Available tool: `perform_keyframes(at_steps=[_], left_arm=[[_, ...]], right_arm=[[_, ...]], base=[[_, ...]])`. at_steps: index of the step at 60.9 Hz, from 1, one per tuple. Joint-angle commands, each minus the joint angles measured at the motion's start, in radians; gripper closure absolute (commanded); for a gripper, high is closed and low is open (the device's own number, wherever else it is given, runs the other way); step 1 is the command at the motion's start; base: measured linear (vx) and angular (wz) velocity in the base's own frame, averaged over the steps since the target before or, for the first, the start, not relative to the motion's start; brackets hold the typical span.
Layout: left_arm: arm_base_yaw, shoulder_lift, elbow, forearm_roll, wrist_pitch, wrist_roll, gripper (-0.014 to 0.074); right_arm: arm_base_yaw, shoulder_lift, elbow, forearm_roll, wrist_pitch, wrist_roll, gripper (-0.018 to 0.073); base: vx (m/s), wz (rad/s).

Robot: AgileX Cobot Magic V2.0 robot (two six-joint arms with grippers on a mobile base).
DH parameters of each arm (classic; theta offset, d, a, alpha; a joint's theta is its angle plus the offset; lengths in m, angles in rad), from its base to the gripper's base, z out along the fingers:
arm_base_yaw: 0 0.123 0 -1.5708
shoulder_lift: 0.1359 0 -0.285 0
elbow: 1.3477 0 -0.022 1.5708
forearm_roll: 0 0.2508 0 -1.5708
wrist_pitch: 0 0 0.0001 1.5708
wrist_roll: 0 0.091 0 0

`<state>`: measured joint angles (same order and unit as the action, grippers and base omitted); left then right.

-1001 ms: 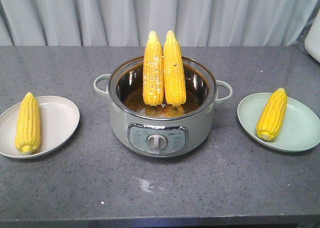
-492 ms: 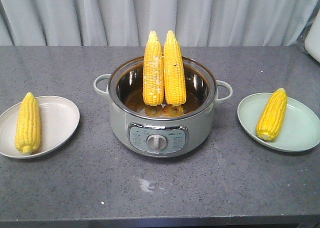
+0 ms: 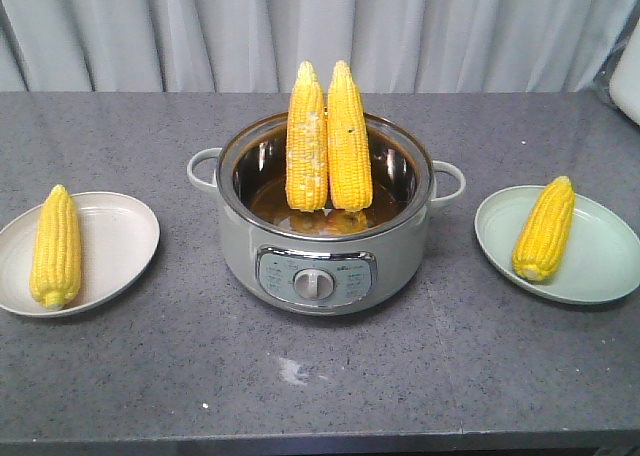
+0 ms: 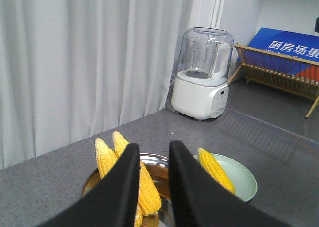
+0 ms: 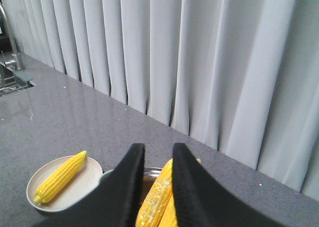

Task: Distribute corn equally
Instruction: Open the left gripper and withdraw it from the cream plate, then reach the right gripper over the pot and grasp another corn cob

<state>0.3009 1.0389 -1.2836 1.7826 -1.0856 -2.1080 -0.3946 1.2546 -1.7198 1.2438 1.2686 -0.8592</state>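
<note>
Nothing is seen to have moved since a second ago. Left jaws and right jaws are held narrowly parted, empty, clear of the pot [image 3: 240, 246], where two cobs [image 3: 327, 141] are stood upright. One cob [image 3: 55, 246] is laid on the white plate [image 3: 120, 231], another cob [image 3: 544, 228] on the green plate [image 3: 600, 256]; the two standing in the pot are judged still to be shared out. "厨房场景" is read on a blue sign [image 4: 294, 48].

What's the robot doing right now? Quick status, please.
Left gripper, right gripper: jaws parted, empty. Two cobs upright in pot; a cob on white plate, another cob on green plate. Nothing blocking.
</note>
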Motion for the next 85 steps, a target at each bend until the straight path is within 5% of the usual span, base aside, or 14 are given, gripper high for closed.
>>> perform_keyframes(at_steps=[1, 13, 30, 58, 85], left_arm=[[-0.008, -0.009, -0.031, -0.054, 0.021, -0.012, 0.0451], [-0.008, -0.016, -0.031, -0.082, -0.046, -0.012, 0.0451], [-0.008, -0.083, -0.031, -0.07, -0.071, -0.012, 0.0451], [-0.008, -0.094, -0.031, -0.071, -0.096, -0.012, 0.0451], [-0.008, -0.094, -0.031, -0.07, -0.103, -0.012, 0.0451]], right_arm=[[0.006, 0.015, -0.023, 0.078, -0.043, -0.015, 0.0186], [0.158, 0.119, -0.023, -0.031, -0.177, -0.014, -0.0118], [0.428, 0.302, -0.028, -0.197, -0.444, -0.013, -0.0076], [0.48, 0.691, -0.492, -0.232, -0.293, 0.178, -0.0065], [0.523, 0.894, -0.504, -0.228, -0.315, 0.17, -0.0052]], base=[[0.0, 0.0], [0.0, 0.0], [0.0, 0.0], [0.0, 0.0], [0.0, 0.0]])
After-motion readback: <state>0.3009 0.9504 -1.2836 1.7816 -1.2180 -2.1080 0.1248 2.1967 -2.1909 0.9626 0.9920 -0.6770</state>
